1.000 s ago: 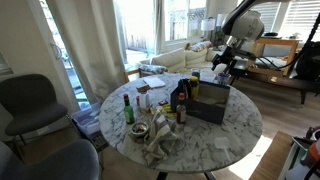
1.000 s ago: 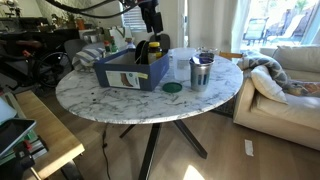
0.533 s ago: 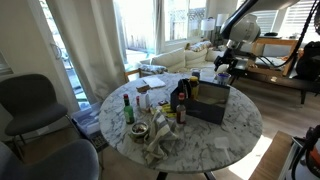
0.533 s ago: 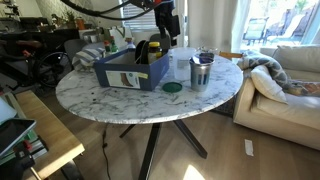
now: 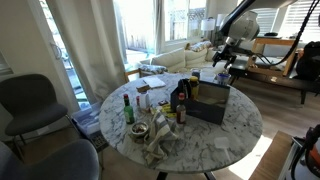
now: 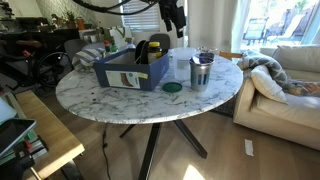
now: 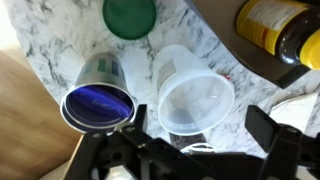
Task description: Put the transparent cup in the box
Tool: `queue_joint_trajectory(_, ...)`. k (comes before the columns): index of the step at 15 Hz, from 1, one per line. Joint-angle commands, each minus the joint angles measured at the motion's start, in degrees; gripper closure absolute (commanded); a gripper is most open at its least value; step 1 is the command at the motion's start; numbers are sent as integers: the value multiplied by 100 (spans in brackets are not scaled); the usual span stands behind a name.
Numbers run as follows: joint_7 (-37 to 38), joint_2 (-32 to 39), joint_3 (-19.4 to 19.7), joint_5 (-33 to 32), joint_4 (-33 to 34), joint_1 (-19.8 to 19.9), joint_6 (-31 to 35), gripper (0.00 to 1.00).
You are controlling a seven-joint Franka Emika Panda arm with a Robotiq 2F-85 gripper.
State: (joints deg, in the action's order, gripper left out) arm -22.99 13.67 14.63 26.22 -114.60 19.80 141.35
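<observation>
Transparent cup [image 7: 195, 100] upright on marble desk [image 7: 200, 25], touching or just beside steel tumbler [image 7: 98, 105]. Likely light, thin, crushable, slippery; pinch side wall gently. End effector [image 7: 195, 150] overhead, spread wide, empty.

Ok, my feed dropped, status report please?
Pincer open, hovering above the marble table. Transparent plastic cup upright, ungrasped. Shiny steel tumbler close beside it, round green lid nearby.

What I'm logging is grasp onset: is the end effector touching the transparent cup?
Apart. An exterior view shows the end effector high above the transparent cup, with open space between them.
</observation>
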Motion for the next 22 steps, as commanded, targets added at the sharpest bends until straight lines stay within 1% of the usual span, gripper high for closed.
queue_joint_trajectory(1,-106,663,-353,472,810,281,-120,0)
queue_joint_trajectory(3,38,943,-540,751,1097,392,-337,0)
queue_joint_trajectory(4,117,1049,-631,908,1218,473,-636,0)
queue_joint_trajectory(6,175,1176,-747,1044,1153,505,-1080,0)
queue_joint_trajectory(7,201,1240,-782,1131,1111,510,-1169,0)
queue_joint_trajectory(10,252,1480,-799,1289,1301,515,-1020,0)
queue_joint_trajectory(12,178,1624,-731,1095,1557,521,-1001,0)
queue_joint_trajectory(14,208,1685,-711,1041,1702,554,-980,0)
queue_joint_trajectory(16,247,1728,-776,1198,1864,617,-900,0)
queue_joint_trajectory(18,224,1768,-875,1420,2104,735,-1026,0)
queue_joint_trajectory(20,168,1862,-887,1446,2467,851,-1309,0)
queue_joint_trajectory(22,86,1991,-813,1258,2770,895,-1405,0)
